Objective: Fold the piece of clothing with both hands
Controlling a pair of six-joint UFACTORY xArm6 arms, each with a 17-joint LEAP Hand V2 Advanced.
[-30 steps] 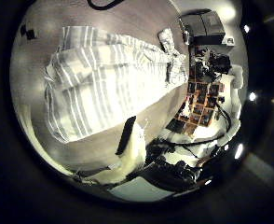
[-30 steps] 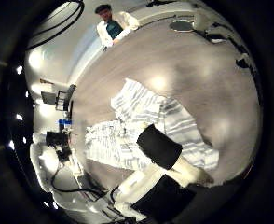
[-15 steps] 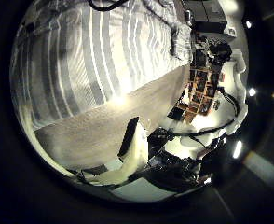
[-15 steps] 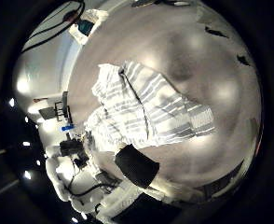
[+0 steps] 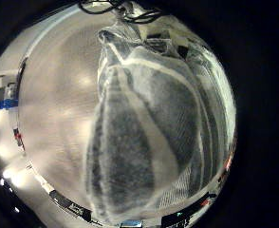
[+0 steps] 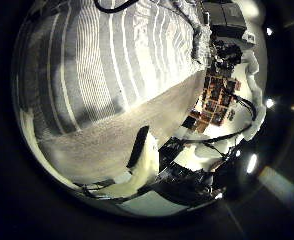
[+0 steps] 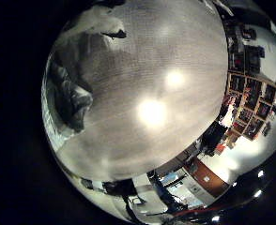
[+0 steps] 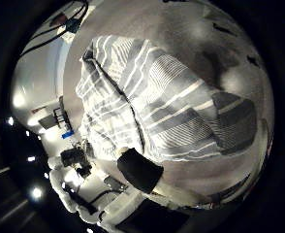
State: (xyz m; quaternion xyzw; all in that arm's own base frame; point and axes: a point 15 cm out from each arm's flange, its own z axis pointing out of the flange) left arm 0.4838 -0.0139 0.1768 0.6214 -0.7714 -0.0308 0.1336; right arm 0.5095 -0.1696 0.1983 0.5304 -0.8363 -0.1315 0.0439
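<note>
progress: early, no fold visible | striped garment held up off desk, filling centre of both thumb-side views; close under both palms | fingers: cannot tell; garment gripped

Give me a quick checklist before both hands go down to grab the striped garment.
1. Garment on the table: not ok. The striped garment is lifted above the table.
2. Left hand over cloth: ok. The garment fills the left palm views, so it is close.
3. Right hand over cloth: ok on the thumb side; the little finger side sees mostly bare table.
4. Cloth flat: not ok. Folds and overlapping layers show.
5. Fingers open: cannot tell. Only dark-tipped parts of the right hand and of the left hand show.
6. Nothing grasped yet: not ok.
</note>
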